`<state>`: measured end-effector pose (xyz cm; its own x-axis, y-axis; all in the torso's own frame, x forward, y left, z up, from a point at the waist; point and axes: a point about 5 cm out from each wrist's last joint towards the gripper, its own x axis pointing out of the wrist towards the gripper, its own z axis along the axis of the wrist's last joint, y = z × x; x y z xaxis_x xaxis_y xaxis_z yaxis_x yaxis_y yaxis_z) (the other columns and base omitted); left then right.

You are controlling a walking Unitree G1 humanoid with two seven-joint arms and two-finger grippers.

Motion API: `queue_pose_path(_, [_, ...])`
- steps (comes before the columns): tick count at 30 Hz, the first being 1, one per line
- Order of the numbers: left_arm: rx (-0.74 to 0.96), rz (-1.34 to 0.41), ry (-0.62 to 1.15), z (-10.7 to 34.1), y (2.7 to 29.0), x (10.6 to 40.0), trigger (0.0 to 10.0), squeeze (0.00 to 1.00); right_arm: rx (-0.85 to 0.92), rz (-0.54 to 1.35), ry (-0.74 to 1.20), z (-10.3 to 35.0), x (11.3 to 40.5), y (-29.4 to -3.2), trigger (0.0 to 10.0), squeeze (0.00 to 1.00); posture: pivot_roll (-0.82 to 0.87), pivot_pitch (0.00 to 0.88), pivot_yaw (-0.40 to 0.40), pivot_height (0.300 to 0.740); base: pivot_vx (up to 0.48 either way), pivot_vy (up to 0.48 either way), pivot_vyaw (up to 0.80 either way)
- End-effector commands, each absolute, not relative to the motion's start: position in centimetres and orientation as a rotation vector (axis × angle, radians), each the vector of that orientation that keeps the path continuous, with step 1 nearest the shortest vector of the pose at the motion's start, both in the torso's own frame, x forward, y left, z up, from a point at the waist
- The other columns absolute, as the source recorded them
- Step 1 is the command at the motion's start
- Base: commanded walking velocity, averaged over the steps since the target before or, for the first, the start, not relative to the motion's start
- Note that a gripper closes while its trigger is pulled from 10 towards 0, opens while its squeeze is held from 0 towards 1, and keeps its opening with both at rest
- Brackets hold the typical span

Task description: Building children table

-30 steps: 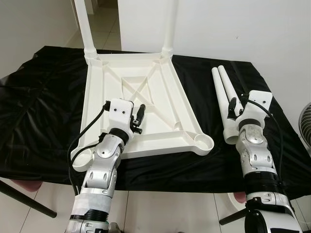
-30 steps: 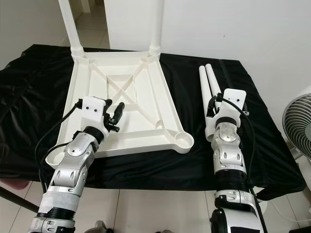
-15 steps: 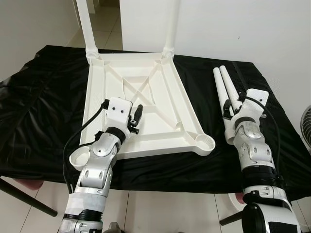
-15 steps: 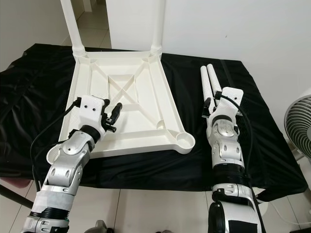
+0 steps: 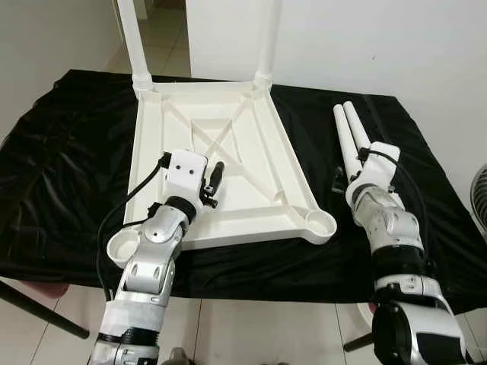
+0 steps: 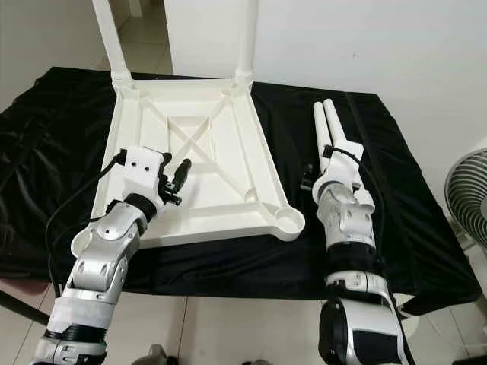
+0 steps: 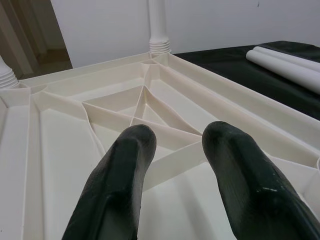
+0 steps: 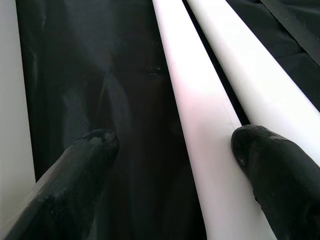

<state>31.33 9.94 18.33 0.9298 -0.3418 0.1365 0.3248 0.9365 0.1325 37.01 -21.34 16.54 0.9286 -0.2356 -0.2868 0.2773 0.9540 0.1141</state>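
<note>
The white tabletop [image 5: 293, 169] lies upside down on the black cloth. Two legs [image 5: 131, 38] [image 5: 268, 38] stand upright in its far corners. Both near corner sockets [image 5: 321, 223] [image 5: 124, 247] are bare. Two loose white legs [image 5: 344, 133] [image 5: 359, 128] lie side by side on the cloth to the right. My left gripper [image 7: 177, 137] hovers open over the ribbed underside, nothing between its fingers. My right gripper [image 8: 175, 142] is open and straddles the near end of the inner loose leg [image 8: 195, 95]; one black finger [image 5: 335, 177] shows beside that leg.
The black cloth [image 5: 61, 152] covers the whole table, and its front edge runs just past the tabletop. A fan [image 6: 468, 198] stands at the right. A white wall rises behind the table, with tiled floor below the front edge.
My right wrist has rolled and dropped, bringing its fingers down either side of the inner loose leg. The left gripper has shifted only slightly.
</note>
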Motion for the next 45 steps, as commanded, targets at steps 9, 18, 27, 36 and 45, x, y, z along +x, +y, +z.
queue_pose_path(9, [0.104, -0.349, -0.165, 18.7, 9.8, 31.2, 10.0, 0.00, 0.202, -0.264, 0.362, 16.0, 37.1, -21.5, 10.0, 0.00, 0.11, 0.075, -0.048, 0.740, 0.000, 0.000, 0.00])
queue_pose_path(18, [0.106, -0.345, -0.170, 18.8, 9.7, 31.2, 10.0, 0.00, 0.312, -0.319, 0.426, 15.2, 36.9, -22.1, 10.0, 0.00, 0.11, 0.057, -0.048, 0.740, 0.000, 0.000, 0.00])
queue_pose_path(27, [0.111, -0.350, -0.178, 19.0, 9.5, 31.4, 10.0, 0.00, 0.364, -0.286, 0.535, 14.0, 36.7, -22.4, 10.0, 0.00, 0.11, 0.039, -0.045, 0.740, 0.000, 0.000, 0.00])
queue_pose_path(36, [0.110, -0.348, -0.178, 18.9, 9.6, 31.3, 10.0, 0.00, 0.358, -0.232, 0.604, 13.7, 36.6, -22.2, 10.0, 0.00, 0.11, 0.040, -0.043, 0.740, 0.000, 0.000, 0.00])
queue_pose_path(45, [0.115, -0.340, -0.175, 18.9, 9.6, 31.2, 10.0, 0.00, 0.359, -0.146, 0.691, 13.2, 36.6, -21.2, 10.0, 0.00, 0.11, 0.046, -0.046, 0.740, 0.000, 0.000, 0.00])
